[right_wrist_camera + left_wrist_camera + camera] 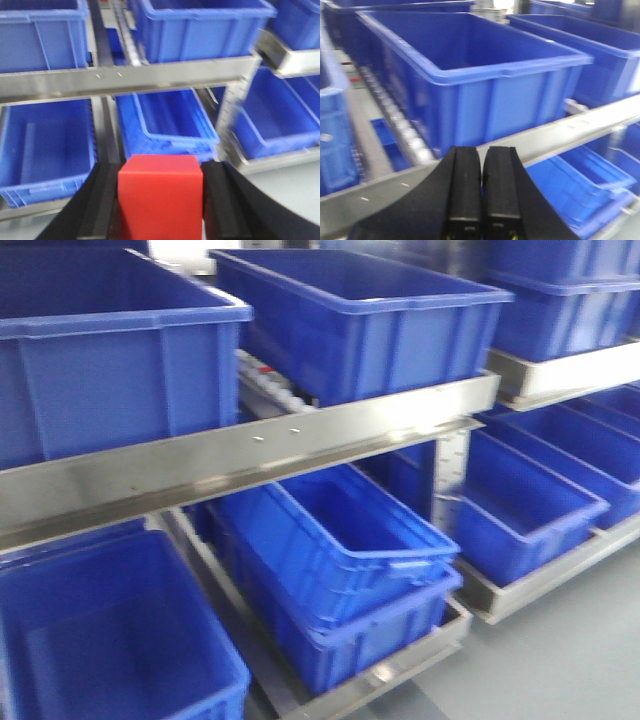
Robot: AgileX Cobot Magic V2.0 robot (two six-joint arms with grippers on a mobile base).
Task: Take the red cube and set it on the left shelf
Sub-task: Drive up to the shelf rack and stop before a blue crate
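My R gripper [161,215] is squeezed on the red cube [160,192], one finger each side. The left shelf [150,77] is straight ahead & a bit up, not touching. My L gripper [481,192] is pressed closed, empty I think; it's blurry.

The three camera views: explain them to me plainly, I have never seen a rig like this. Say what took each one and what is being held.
This is a two-armed robot on a mobile base. The front view looks out from its body at the left shelf, a steel rack carrying blue crates. The other two cameras sit on the wrists, each looking past its own claw. The left gripper shows two black fingers pressed together, holding nothing. The right gripper is closed on the red cube, facing the rack. No table is in view.
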